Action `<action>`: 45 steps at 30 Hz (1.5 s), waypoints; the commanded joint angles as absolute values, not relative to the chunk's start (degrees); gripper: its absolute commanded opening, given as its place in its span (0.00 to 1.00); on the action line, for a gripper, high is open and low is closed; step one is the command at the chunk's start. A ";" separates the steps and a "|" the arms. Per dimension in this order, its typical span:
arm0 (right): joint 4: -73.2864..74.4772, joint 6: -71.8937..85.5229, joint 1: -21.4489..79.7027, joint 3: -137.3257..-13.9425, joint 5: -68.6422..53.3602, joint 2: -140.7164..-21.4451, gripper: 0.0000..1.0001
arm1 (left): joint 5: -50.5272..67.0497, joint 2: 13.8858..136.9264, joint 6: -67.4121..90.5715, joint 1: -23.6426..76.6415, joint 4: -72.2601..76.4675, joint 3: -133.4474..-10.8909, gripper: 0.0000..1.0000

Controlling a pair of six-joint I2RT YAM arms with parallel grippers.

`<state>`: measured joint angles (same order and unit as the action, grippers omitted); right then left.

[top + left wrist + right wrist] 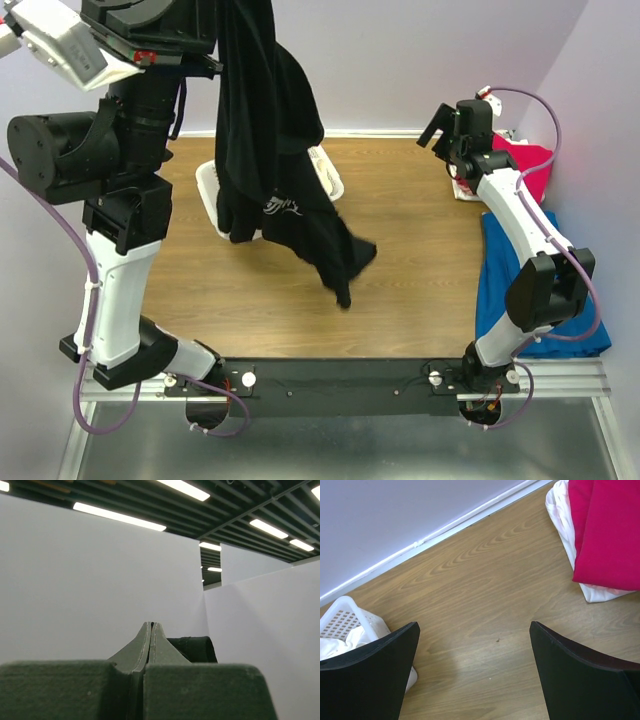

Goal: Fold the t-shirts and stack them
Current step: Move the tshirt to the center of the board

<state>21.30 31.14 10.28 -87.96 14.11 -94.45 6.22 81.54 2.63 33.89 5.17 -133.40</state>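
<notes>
hanging from the top centre of the overhead view, one black t-shirt (275, 150) drops in long folds to just above the wooden desk (400, 220), its lowest corner trailing toward the middle of the frame. white lettering (283, 207) shows on a fold partway down. behind it, left of centre, sits one white lattice basket (215, 190). at the right edge one red t-shirt (530, 165) lies folded on one white t-shirt (465, 185), and one blue cloth (500, 280) lies spread below them, under the right arm. the right hand (432, 125) hovers at upper right beside that stack. the left arm climbs the left side, its fingers lost at the top edge.

the left wrist view alone shows the left hand (151, 630): pressed fully together, with a roll of dark fabric from the black t-shirt (192, 649) bunched at the fingertips. pale walls and ceiling lights fill the rest.

the right wrist view shows the right hand (475, 670) spread wide and holding nothing, bare desk (485, 580) between its fingers. at upper right the red t-shirt (607, 530) rests on the white t-shirt (560, 510). at lower left the basket (345, 617) holds white cloth (335, 647), which the overhead view does not reveal.
</notes>
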 commanded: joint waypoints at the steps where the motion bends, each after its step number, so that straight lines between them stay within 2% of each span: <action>1: 22.41 32.69 10.46 -86.57 12.40 -93.78 1.00 | 12.48 79.81 4.74 34.37 14.15 -135.09 0.00; 13: 22.32 33.22 10.46 -85.78 12.48 -93.87 1.00 | 33.21 80.15 18.54 34.37 25.05 -133.24 0.00; 22: 22.41 32.87 10.46 -84.99 13.27 -92.72 1.00 | 34.45 83.92 22.94 34.37 27.07 -125.34 0.00; 30: 22.67 31.47 10.55 -85.08 14.50 -91.58 1.00 | 36.48 91.40 24.78 34.37 24.09 -123.49 0.00; 38: 23.82 29.36 10.55 -86.40 23.45 -90.36 1.00 | 37.35 97.21 25.40 34.37 19.34 -126.48 0.00; 42: 23.82 28.39 10.55 -86.84 25.40 -90.44 1.00 | 38.41 95.63 23.21 34.37 14.53 -120.69 0.00; 45: 23.82 28.13 10.55 -86.31 24.87 -91.05 1.00 | 37.97 93.43 19.00 34.37 8.21 -112.00 0.00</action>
